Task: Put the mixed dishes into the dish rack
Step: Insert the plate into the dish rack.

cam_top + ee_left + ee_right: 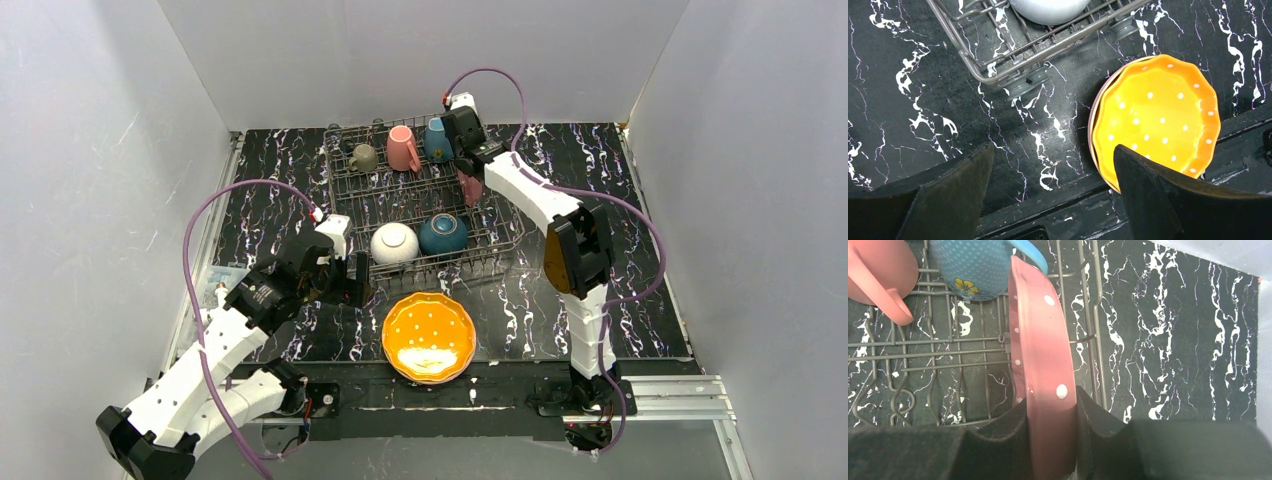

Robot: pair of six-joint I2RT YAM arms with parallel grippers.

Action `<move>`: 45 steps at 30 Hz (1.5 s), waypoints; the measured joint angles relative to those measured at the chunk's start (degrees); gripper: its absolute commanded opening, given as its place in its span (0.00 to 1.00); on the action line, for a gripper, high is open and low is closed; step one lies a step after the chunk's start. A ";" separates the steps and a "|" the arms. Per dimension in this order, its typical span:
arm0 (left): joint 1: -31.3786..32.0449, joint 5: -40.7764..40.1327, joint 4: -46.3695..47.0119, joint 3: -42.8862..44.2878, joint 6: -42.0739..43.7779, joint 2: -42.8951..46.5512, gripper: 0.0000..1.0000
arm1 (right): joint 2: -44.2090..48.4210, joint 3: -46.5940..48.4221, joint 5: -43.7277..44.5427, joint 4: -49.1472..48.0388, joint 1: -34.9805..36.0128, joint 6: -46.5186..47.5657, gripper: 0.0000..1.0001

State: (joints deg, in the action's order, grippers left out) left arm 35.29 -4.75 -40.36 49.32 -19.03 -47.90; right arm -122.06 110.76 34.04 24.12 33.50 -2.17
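A pink plate (1040,340) is pinched by the right claw (1052,412); the left claw (1053,167) is spread wide, empty.

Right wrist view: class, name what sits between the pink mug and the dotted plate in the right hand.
The teal mug, in the dish rack, beside the dotted plate; the right wrist view shows it.
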 measured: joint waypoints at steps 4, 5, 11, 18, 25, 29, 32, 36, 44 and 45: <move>-0.22 0.31 0.02 0.00 0.00 -0.15 0.88 | 0.59 -0.72 -1.86 -0.20 -0.98 -1.01 0.24; -0.26 0.33 0.02 0.00 0.00 -0.17 0.88 | 0.76 -0.90 -2.34 -0.20 -1.22 -1.27 0.28; -0.33 0.66 0.02 0.00 -0.02 -0.39 0.88 | 1.36 -1.55 -4.26 -0.42 -1.95 -3.63 0.48; -0.39 0.83 0.02 0.00 0.00 -0.44 0.88 | 1.38 -1.77 -5.38 -0.39 -2.03 -5.46 0.64; -0.68 0.92 0.02 0.00 -0.02 -0.46 0.88 | 1.86 -1.77 -5.97 -0.33 -2.01 -6.23 0.74; -0.68 0.92 0.02 0.00 -0.02 -0.44 0.88 | 3.17 -1.77 -6.16 -0.31 -2.03 -6.69 0.78; -0.68 0.92 0.02 0.00 -0.02 -0.46 0.88 | 4.37 -1.77 -6.43 -0.33 -2.03 -6.86 0.80; -0.70 0.92 0.02 0.00 -0.02 -0.66 0.88 | 5.40 -1.77 -7.26 -0.33 -2.03 -7.06 0.82; -0.70 0.94 0.02 0.00 -0.02 -0.72 0.88 | 7.58 -1.77 -8.74 0.35 -2.03 -7.61 0.83; -0.70 0.94 0.02 0.00 -0.02 -0.72 0.88 | 8.04 -1.77 -8.87 0.48 -2.03 -7.76 0.83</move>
State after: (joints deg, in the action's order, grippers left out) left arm 34.59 -3.81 -40.34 49.32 -19.05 -48.62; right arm -114.02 108.99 25.17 24.60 31.46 -9.93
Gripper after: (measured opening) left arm 0.882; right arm 0.829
